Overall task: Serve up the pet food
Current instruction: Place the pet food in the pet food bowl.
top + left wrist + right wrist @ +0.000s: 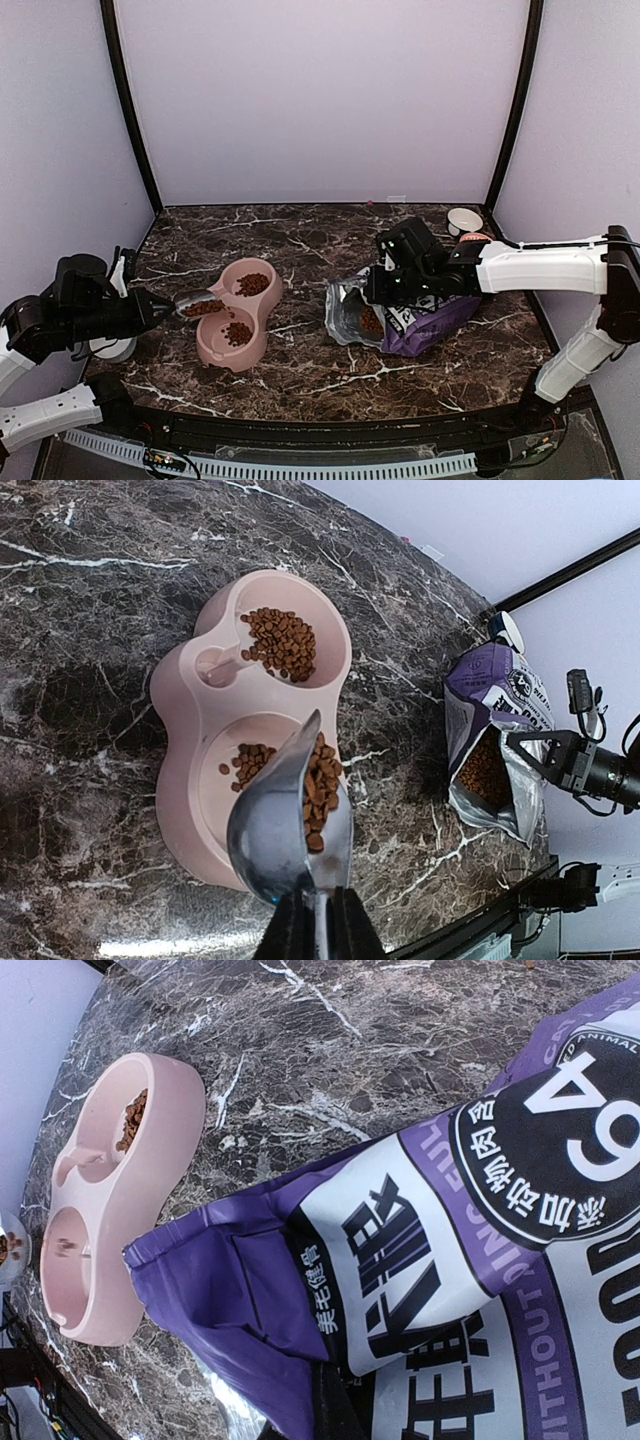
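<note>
Left wrist: kibble [320,795] over bowl rim [172,742]

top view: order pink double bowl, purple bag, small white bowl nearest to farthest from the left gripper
1. pink double bowl: just right of the left gripper, beneath its scoop.
2. purple bag: centre-right of the table.
3. small white bowl: far back right corner.

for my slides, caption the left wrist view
Left hand holds a scoop of kibble over the pink bowl.
</note>
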Available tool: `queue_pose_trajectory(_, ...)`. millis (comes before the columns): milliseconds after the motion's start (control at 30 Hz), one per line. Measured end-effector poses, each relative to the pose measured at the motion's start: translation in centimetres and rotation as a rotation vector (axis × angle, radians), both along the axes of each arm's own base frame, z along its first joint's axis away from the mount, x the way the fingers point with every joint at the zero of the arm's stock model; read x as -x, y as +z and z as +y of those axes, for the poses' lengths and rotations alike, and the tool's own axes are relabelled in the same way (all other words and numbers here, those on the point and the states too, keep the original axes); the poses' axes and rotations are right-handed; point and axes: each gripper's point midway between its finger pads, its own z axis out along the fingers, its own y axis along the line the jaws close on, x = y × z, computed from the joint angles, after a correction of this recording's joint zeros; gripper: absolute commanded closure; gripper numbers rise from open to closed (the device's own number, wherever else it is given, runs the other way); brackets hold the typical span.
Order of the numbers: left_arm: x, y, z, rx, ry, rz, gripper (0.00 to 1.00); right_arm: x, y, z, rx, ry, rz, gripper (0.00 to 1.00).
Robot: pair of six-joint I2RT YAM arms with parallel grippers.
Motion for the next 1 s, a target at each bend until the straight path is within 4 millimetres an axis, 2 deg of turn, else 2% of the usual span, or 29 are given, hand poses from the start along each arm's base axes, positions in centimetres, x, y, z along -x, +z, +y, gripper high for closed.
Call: queue_pose_trajectory(1000,0.04,-0.71,0.04,-0.092,-0.033,0.047,1.0,-0.02,-0.11,0.04,-0.002,0.0,-0.001,1.0)
